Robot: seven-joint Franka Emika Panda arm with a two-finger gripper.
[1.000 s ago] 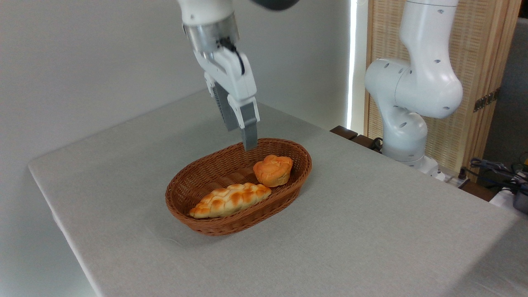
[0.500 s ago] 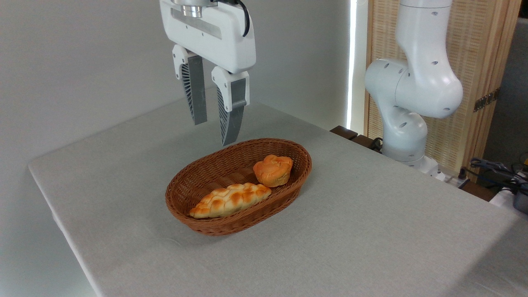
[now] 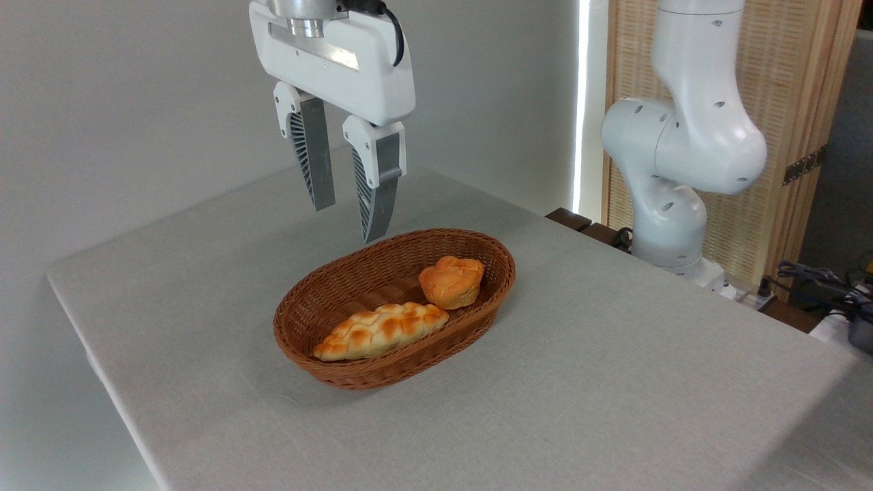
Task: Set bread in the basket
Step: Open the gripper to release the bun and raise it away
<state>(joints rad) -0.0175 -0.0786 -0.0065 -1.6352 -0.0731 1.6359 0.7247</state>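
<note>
Camera view, my entry: small round orange-golden bun (image 3: 451, 281) lies in oval brown wicker basket (image 3: 327, 331), right end. Gripper (image 3: 348, 221) spread, empty, above far rim. Risk: a low descent could snag that rim.

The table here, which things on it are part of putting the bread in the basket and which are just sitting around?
Part of the job:
small round bun, already in the basket
wicker basket
gripper, open and empty above the basket's far rim

Just there:
long braided loaf, also in the basket
cables at the right edge
</note>
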